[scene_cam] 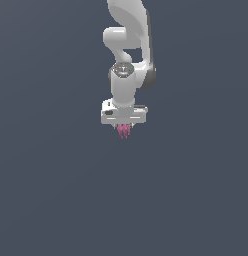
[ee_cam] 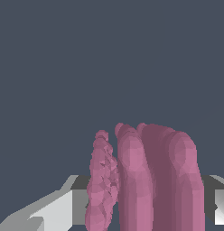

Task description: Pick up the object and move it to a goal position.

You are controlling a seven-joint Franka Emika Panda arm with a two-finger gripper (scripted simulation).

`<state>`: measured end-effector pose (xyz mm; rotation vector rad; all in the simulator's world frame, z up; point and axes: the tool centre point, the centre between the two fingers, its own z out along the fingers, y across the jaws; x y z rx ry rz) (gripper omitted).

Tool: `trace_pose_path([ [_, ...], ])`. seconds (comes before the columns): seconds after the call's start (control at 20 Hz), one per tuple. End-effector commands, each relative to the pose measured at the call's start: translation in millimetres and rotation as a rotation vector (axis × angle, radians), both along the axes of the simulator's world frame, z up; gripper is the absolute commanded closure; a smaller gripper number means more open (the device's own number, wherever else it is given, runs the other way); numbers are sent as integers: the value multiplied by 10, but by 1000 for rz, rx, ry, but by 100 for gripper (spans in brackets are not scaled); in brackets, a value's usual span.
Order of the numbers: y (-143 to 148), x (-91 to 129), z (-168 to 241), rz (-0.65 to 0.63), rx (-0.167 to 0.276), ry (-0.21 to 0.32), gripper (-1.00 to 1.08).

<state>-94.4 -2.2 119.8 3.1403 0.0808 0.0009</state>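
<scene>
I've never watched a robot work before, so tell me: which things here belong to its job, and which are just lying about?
Part of the job:
- tiny magenta-pink object of thin ridged strands, sitting between the fingers
- white gripper on the white arm

Just lying about:
- nothing visible; only a plain dark grey-blue background

The magenta-pink ridged object (scene_cam: 124,130) hangs upright, strands vertical.

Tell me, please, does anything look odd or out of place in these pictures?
Nothing stands out. The pink object hangs upright under the white end effector. In the wrist view its ridged strands look whole, with grey fingers beside them.
</scene>
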Motion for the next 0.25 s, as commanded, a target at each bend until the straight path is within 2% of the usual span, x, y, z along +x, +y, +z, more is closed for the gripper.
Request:
trace_pose_path([
  [0.0, 16, -41, 50, 0, 0, 0, 108],
  [0.2, 25, -60, 77, 0, 0, 0, 108],
])
